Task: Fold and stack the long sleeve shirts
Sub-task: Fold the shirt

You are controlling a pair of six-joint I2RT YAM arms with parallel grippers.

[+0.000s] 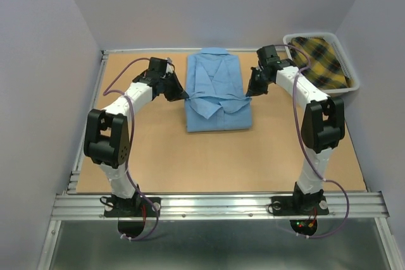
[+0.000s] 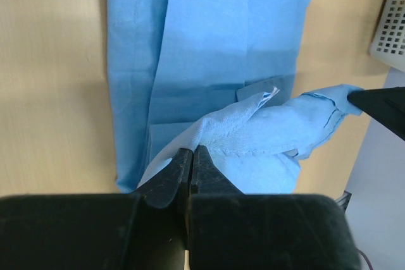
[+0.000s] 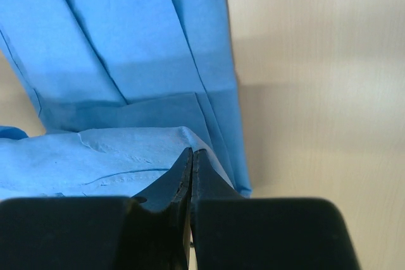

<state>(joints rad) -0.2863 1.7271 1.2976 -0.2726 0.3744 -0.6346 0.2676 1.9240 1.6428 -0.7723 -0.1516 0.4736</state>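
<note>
Tan table (image 1: 253,156), matt and flat like fibreboard. Pale lilac walls stand on three sides, and a ribbed aluminium rail (image 1: 215,205) runs along the near edge.

Light blue shirt (image 1: 215,83) lies at the middle of the table's far half. It is folded to a long rectangle with the collar at the far end. The cloth is smooth and woven, with straight lengthwise creases. One band of it is raised across the body, stretched between the two grippers.

Left gripper (image 2: 192,156): black tapered fingers pressed together on a bunched, stitched edge at the shirt's left side.

Right gripper (image 3: 192,156): closed the same way, nipping a fold at the right side.

White plastic basket (image 1: 354,83) with a perforated wall sits at the far right corner. Yellow-and-black plaid cloth (image 1: 319,61) lies inside it.
</note>
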